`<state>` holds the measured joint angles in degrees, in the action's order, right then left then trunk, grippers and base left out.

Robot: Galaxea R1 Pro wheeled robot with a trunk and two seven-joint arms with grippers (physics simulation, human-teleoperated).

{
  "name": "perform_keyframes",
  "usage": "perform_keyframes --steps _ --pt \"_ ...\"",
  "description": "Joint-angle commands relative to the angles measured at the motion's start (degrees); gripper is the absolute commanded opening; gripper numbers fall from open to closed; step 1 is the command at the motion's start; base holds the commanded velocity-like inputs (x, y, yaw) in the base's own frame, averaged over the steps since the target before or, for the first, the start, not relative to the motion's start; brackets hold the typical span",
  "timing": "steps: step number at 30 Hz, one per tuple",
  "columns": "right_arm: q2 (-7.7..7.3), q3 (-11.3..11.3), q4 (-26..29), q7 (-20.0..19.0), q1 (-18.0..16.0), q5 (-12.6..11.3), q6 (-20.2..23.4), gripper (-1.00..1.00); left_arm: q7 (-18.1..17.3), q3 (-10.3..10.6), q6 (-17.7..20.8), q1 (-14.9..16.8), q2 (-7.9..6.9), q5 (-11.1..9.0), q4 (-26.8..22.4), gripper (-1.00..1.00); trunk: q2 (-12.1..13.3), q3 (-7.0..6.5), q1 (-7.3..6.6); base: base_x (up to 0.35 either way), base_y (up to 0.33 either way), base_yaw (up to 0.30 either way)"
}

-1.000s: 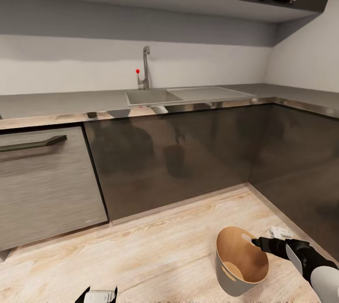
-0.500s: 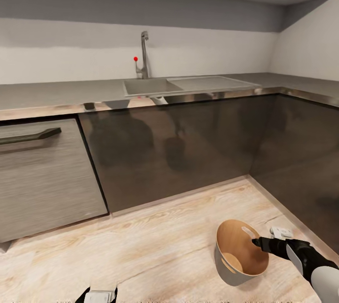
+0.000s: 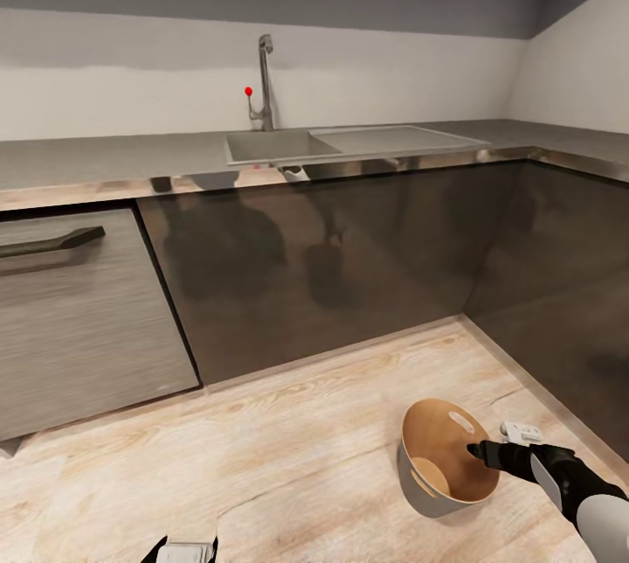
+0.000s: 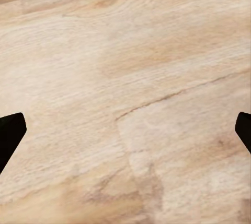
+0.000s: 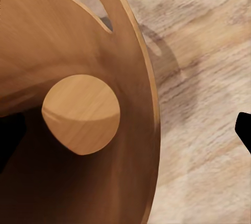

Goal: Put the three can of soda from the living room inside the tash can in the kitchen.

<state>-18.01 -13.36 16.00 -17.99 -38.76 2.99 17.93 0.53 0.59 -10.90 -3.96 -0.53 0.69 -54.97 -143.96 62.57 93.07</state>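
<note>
The tash can (image 3: 437, 469) stands on the kitchen's wood floor at the lower right: grey outside, tan inside. My right gripper (image 3: 486, 449) is at its right rim. In the right wrist view the right gripper (image 5: 128, 132) is open, one black fingertip (image 5: 10, 136) over the pail's inside and the other (image 5: 244, 130) over the floor outside, with the rim (image 5: 146, 78) between them. The round tan bottom (image 5: 81, 114) and the handle slot (image 5: 102, 18) show. My left gripper (image 3: 186, 551) (image 4: 125, 135) hangs open over bare floor. The can of soda are out of view.
Dark glossy cabinets (image 3: 323, 266) run along the back and turn the corner at the right (image 3: 568, 301), close behind the pail. A sink (image 3: 271, 146) with a faucet (image 3: 265, 82) sits in the grey counter. A wood-grain appliance front (image 3: 79, 327) with a dark handle is at left.
The whole head view has shifted, with counter and sink now higher in the picture, so the camera moved. The right gripper stays open at the pail's rim. The left gripper is unchanged.
</note>
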Motion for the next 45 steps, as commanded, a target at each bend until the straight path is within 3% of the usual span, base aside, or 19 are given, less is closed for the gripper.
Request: perform_keyframes --steps 1,21,33,45 --pt "0.02 0.00 0.00 0.00 0.00 0.00 0.00 1.00 0.00 0.00 0.00 0.00 0.00 -0.03 0.03 1.00 0.00 0.00 0.00 0.000 0.000 0.000" --pt "0.22 0.06 0.00 0.01 0.02 0.00 0.00 1.00 0.00 0.02 -0.02 0.00 0.00 -0.23 0.13 1.00 0.00 0.00 0.00 0.015 -0.058 0.000" --pt "0.36 0.39 0.00 0.06 0.16 0.01 0.00 1.00 0.00 -0.06 0.00 0.00 0.00 -0.23 0.13 1.00 -0.16 2.66 0.31 0.001 -0.004 0.000" --pt "0.43 0.52 0.00 0.07 0.17 0.00 0.00 1.00 0.00 -0.06 0.04 0.04 0.00 -0.15 0.13 1.00 -0.16 2.66 0.31 0.014 0.002 0.000"
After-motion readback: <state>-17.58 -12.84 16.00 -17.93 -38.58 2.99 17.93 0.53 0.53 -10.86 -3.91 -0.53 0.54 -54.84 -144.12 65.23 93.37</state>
